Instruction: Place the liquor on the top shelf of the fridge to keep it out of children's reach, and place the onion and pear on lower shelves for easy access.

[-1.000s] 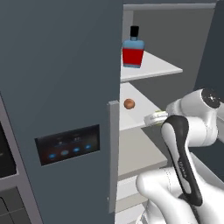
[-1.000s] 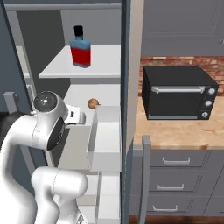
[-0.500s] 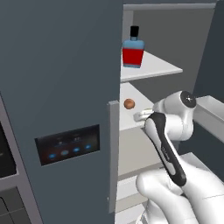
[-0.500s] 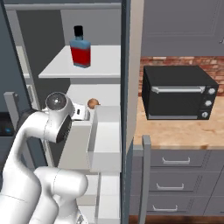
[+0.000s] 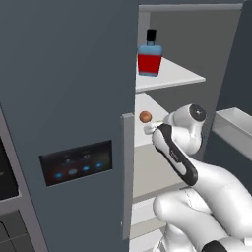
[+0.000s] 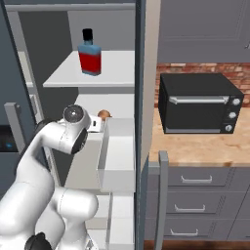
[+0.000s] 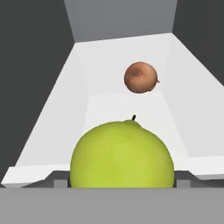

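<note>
The liquor (image 5: 148, 58) (image 6: 90, 56) stands upright on the top shelf (image 5: 179, 76) (image 6: 117, 73) of the open fridge (image 5: 64, 98). One shelf lower lies the brown onion (image 5: 145, 116) (image 6: 103, 114) (image 7: 140, 77), toward the back of that white lower shelf (image 7: 109, 70). My gripper (image 5: 151, 128) (image 6: 96, 124) reaches in at that shelf's front edge, just short of the onion. In the hand view the yellow-green pear (image 7: 122, 155) sits between the jaws and hides the fingertips, with the shelf below and beyond it.
A black toaster oven (image 6: 200, 102) sits on the wooden counter (image 6: 205, 149) right of the fridge, above grey drawers (image 6: 195, 195). The open fridge door's white bin (image 6: 119, 151) (image 5: 236, 130) stands close beside my arm. The closed door's dark panel (image 5: 76, 165) is to the left.
The arm has swung forward and to the left into the fridge, carrying the pear to the onion's shelf. The liquor and onion have not moved.
</note>
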